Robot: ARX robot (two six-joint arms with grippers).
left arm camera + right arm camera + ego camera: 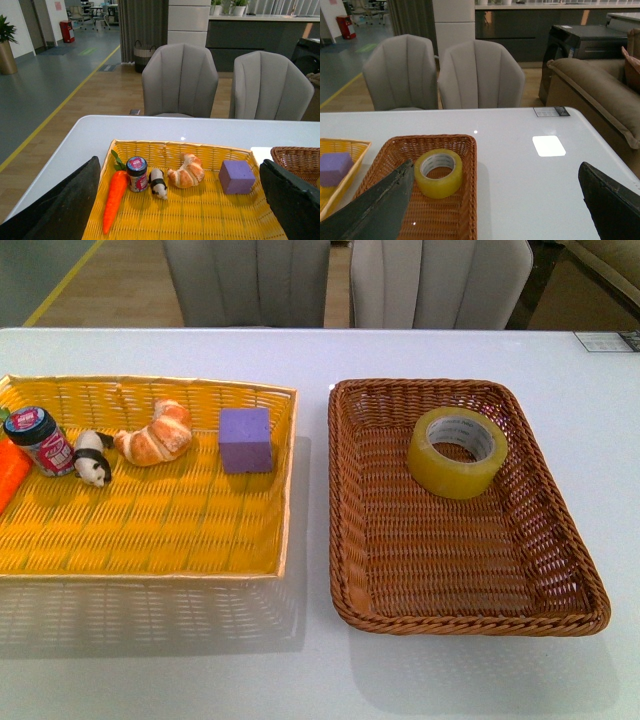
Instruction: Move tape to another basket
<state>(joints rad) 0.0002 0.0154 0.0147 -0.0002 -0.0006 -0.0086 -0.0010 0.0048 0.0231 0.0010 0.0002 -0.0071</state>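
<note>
Brown wicker, the basket sits near-right with the tape flat in its far half. Light, stiff, slick-sided; pinch wall through the core. Both grippers, left and right, spread apart, holding nothing.

Brown basket: near half bare weave, open from above; raised braided rim all round.
Tape: lies flat in the far right part, close to the right wall; open above.
Gap between baskets: narrow strip of bare table, rims on both sides.
Yellow basket: near half bare; far row crowded: jar, panda figure, croissant, purple cube.
Far edge: two chairs behind the table.
Table front: bare strip before both baskets.
</note>
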